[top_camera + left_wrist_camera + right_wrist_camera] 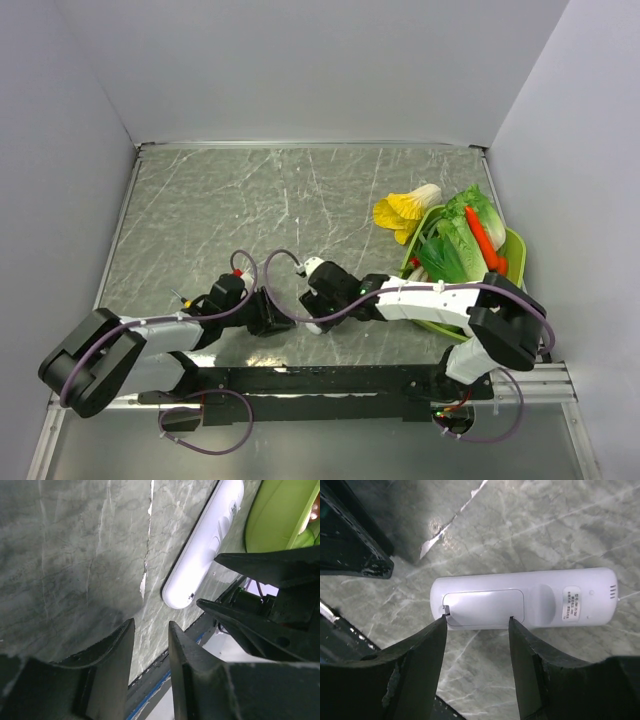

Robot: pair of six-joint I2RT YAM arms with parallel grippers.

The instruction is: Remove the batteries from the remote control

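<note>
White remote control (520, 602), grey-green veined table (250, 200)

remote control (522, 602): smooth white plastic with a soft satin sheen
tabletop (560, 525): grey-green marble-look surface, smooth, faintly glossy
right gripper (477, 630): matt black plastic, scuffed and chipped along the edges
green bin (280, 515): glossy, probably plastic; the view is blurred

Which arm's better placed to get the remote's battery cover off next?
Right. The right gripper is open, its tips at the edge of the battery cover on the remote. The left gripper sits off the remote's end, holding nothing.
</note>
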